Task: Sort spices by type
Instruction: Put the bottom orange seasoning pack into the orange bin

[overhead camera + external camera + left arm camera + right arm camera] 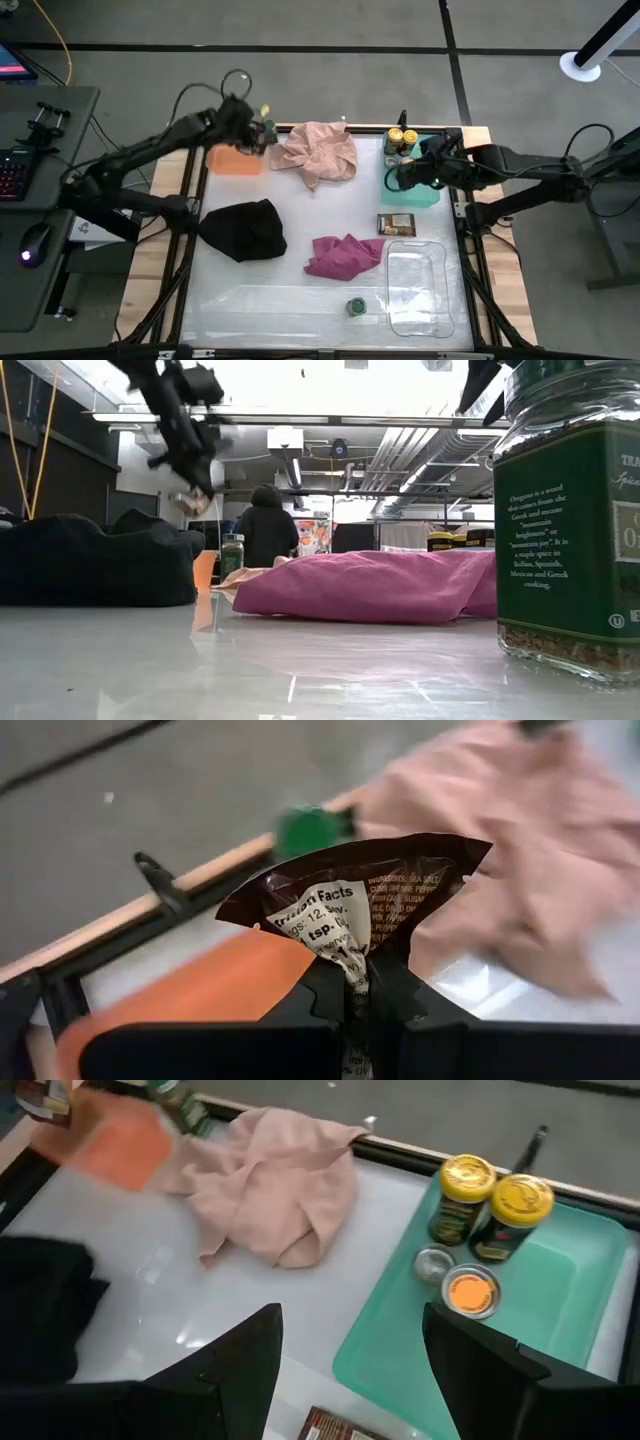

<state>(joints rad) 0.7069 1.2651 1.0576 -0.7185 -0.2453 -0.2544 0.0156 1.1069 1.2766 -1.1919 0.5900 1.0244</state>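
My left gripper (pixel 262 134) hangs over the far end of the orange tray (pixel 235 161), shut on a flat brown packet (pixel 352 898) with a white label. A green-lidded jar (pixel 305 828) stands beside that tray, near the pink cloth (pixel 318 152). My right gripper (pixel 350 1380) hovers open and holding nothing over the near left part of the teal tray (pixel 415 190), where two yellow-lidded jars (pixel 492 1205) stand at the far end. A second brown packet (pixel 396 224) lies flat on the table. Another green-lidded jar (pixel 356 306) stands near the front edge. My left gripper pinches the packet between its two fingers by a crumpled part at one end (pixel 350 982). The rest of the packet sticks out past the fingertips, with its brown end (pixel 380 855) spread wide. The fingers slant downward. The packet is lifted clear above the orange tray.
A black cloth (pixel 243 228) and a magenta cloth (pixel 345 255) lie mid-table. A clear tray (pixel 418 290) sits at the front right. Two more small round containers (pixel 470 1292) stand in the teal tray. A person (pixel 265 525) stands in the room beyond.
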